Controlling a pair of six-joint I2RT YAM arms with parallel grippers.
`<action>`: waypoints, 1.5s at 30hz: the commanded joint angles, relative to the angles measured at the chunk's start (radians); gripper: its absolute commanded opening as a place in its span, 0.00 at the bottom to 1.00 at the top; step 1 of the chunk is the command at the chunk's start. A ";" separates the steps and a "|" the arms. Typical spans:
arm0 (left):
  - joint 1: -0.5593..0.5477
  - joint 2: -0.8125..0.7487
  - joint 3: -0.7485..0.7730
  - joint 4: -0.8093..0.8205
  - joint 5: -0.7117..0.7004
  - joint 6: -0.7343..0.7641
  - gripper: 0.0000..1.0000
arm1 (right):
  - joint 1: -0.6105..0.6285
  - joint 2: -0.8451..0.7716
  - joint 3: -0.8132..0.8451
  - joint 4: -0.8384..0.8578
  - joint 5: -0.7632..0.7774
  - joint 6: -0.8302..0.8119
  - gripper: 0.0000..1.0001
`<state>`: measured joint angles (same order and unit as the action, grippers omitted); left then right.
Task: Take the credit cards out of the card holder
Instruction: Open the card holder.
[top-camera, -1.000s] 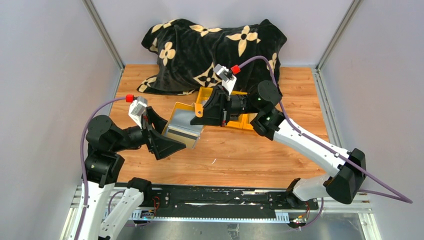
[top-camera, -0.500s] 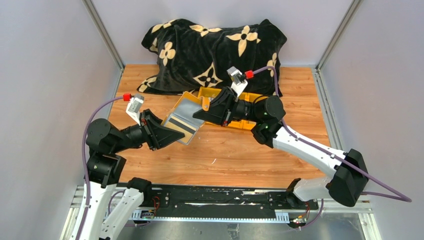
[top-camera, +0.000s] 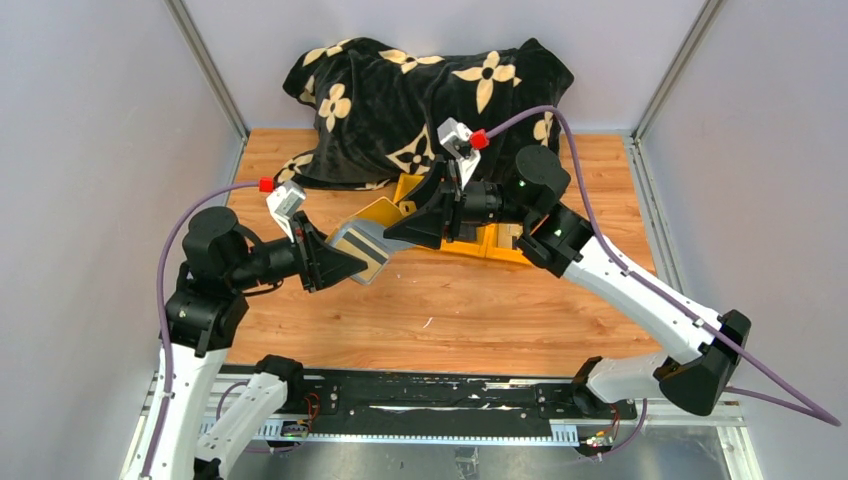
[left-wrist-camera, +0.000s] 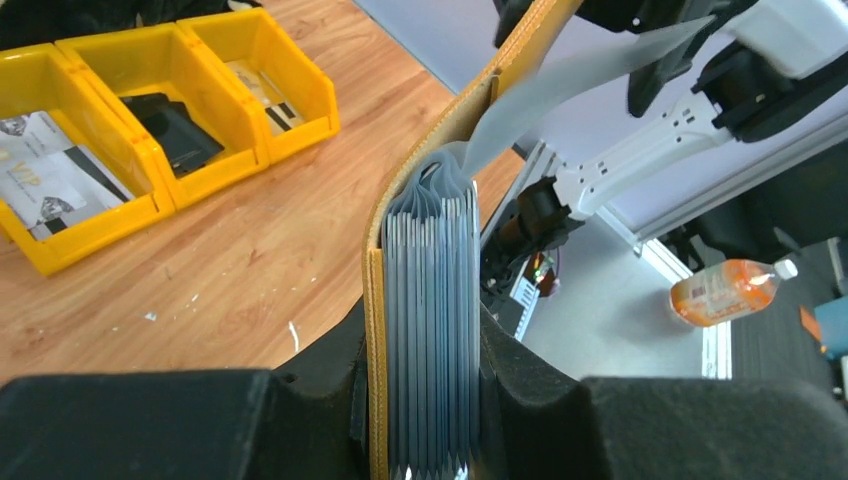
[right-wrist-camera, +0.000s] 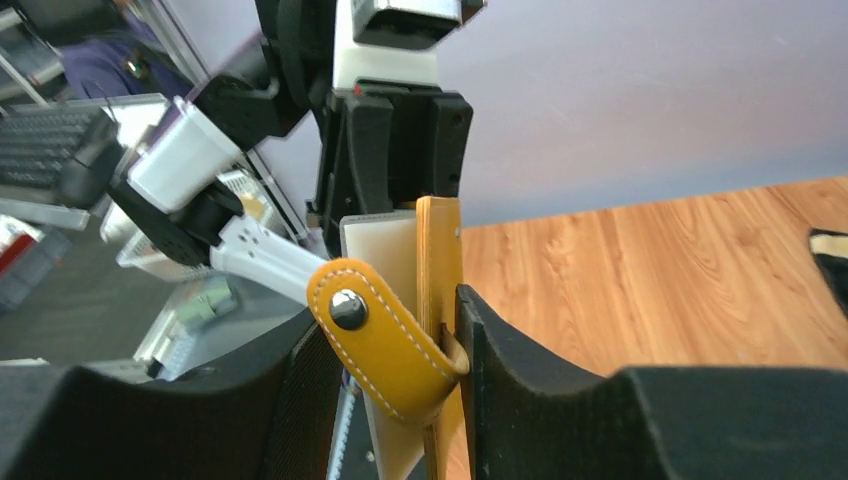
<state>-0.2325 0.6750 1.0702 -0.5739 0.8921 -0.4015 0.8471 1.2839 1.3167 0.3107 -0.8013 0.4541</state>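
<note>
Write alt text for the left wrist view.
The left gripper holds the card holder between its jaws, blue-grey pockets edge-on, its mustard flap rising away. On the wooden table beyond sit yellow bins.

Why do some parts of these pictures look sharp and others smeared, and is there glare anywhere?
Top view: soft, even light, faint shadows on the table, all sharp. Left wrist view: the card holder is crisp, but the pale strip above it is smeared. Right wrist view: the strap is sharp, its snap glints; the room at left is blurred.
</note>
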 joint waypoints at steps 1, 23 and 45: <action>0.000 0.041 0.083 -0.139 0.067 0.141 0.05 | 0.012 0.044 0.110 -0.388 -0.030 -0.266 0.47; 0.000 0.118 0.185 -0.293 0.182 0.305 0.06 | 0.018 0.051 0.189 -0.457 -0.095 -0.308 0.61; -0.001 0.136 0.243 -0.322 0.194 0.317 0.03 | 0.038 -0.005 0.149 -0.540 -0.163 -0.420 0.62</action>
<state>-0.2325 0.8089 1.2671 -0.8986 1.0515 -0.0856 0.8619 1.3251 1.4940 -0.2089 -0.9428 0.0910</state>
